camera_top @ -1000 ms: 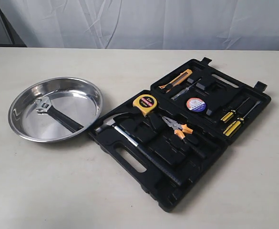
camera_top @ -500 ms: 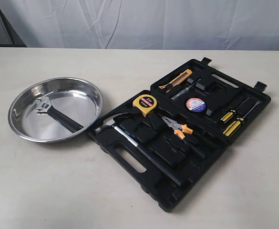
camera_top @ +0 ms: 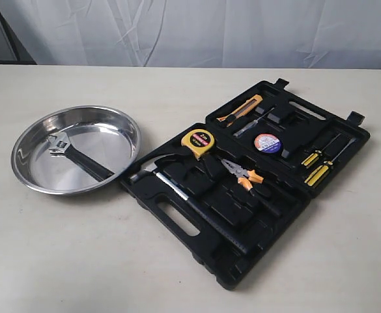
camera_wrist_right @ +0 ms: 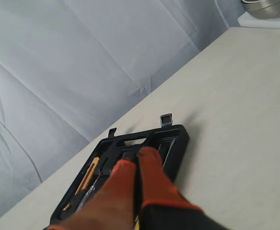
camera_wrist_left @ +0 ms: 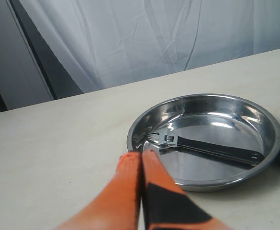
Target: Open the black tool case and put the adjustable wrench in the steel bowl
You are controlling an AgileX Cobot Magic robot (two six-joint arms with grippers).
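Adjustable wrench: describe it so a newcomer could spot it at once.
Left of the open black tool case sits a shiny steel bowl. Inside it lies the adjustable wrench. It alone is outside the case, silver-headed with a slim black handle.

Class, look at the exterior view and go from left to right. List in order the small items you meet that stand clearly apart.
adjustable wrench lying in the steel bowl → yellow tape measure → roll of tape → yellow-handled screwdrivers. The last three sit in the open black tool case.
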